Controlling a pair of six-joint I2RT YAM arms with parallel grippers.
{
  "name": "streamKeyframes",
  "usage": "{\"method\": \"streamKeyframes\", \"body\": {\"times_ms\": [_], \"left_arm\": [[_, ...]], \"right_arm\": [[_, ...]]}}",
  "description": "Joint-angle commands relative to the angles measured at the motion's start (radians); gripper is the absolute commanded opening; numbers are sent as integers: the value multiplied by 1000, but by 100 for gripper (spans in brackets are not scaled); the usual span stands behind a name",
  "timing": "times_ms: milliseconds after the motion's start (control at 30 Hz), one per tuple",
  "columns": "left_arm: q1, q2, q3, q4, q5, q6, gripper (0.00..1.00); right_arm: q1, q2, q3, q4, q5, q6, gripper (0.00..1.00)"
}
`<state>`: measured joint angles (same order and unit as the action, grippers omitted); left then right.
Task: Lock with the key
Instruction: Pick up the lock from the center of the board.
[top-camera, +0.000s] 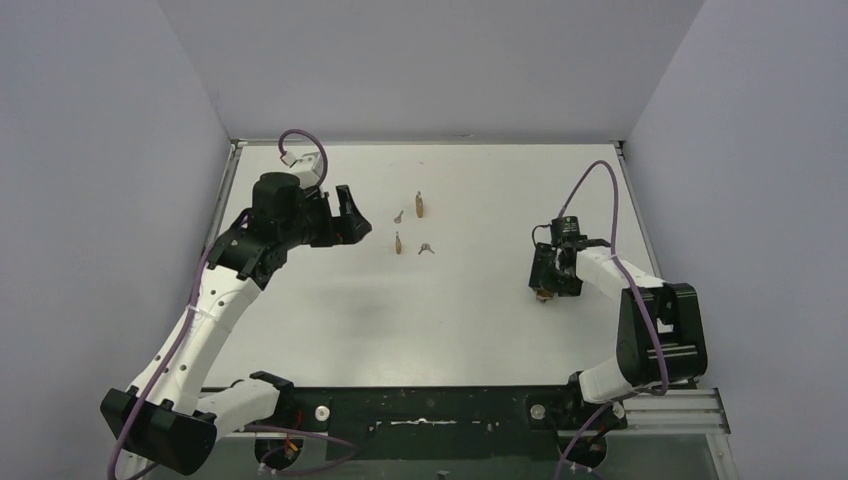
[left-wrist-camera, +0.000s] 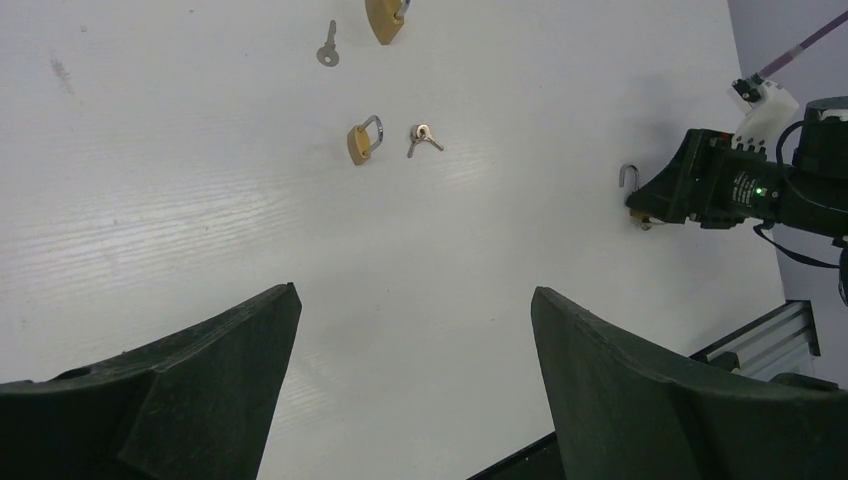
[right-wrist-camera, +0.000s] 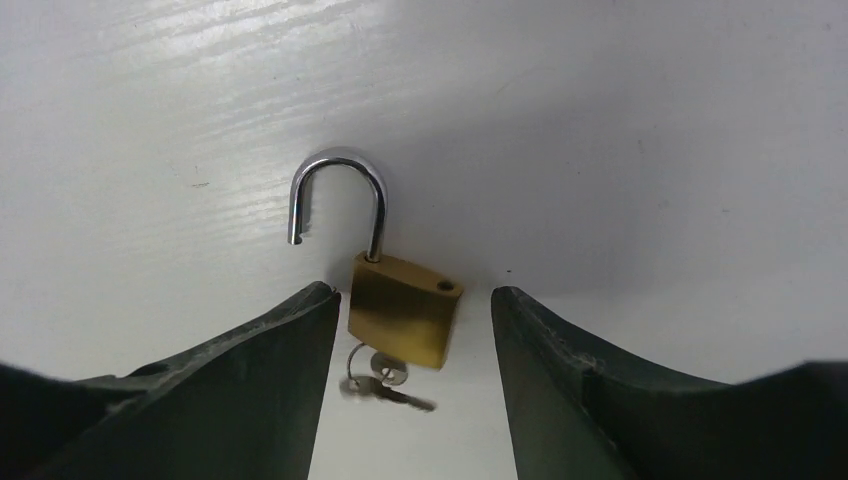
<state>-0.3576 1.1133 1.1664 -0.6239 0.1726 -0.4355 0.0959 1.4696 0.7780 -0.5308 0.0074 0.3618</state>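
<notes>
A brass padlock (right-wrist-camera: 403, 310) lies on the white table with its silver shackle (right-wrist-camera: 338, 190) swung open. A key (right-wrist-camera: 378, 372) sits in its bottom, with a second key hanging from the ring. My right gripper (right-wrist-camera: 412, 290) is open and low over the table, and its fingers straddle the lock body without gripping it. In the top view the right gripper (top-camera: 545, 288) is at the right of the table and mostly hides the lock. My left gripper (top-camera: 352, 213) is open and empty, held above the table's left half; it also shows in the left wrist view (left-wrist-camera: 415, 290).
Mid-table lie a small brass padlock (top-camera: 397, 243), a second brass padlock (top-camera: 421, 205), a single key (top-camera: 398, 216) and a pair of keys (top-camera: 426, 249). The left wrist view shows the small padlock (left-wrist-camera: 362, 141), the key pair (left-wrist-camera: 423, 138) and the right gripper (left-wrist-camera: 640, 205).
</notes>
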Motion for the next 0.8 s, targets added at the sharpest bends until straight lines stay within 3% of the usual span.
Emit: {"method": "streamKeyframes", "body": {"times_ms": [0, 133, 333, 600, 767], "left_arm": [[9, -24, 1, 4, 13, 23, 84], [9, -23, 1, 1, 15, 24, 84], [9, -20, 11, -8, 18, 26, 84], [9, -13, 7, -9, 28, 27, 84], [9, -9, 17, -10, 38, 25, 84]], "right_arm": [[-4, 41, 61, 68, 1, -23, 59], [-5, 71, 90, 78, 22, -29, 59], [-4, 122, 158, 41, 31, -38, 53], [4, 106, 114, 17, 58, -47, 53], [17, 51, 101, -30, 84, -17, 60]]}}
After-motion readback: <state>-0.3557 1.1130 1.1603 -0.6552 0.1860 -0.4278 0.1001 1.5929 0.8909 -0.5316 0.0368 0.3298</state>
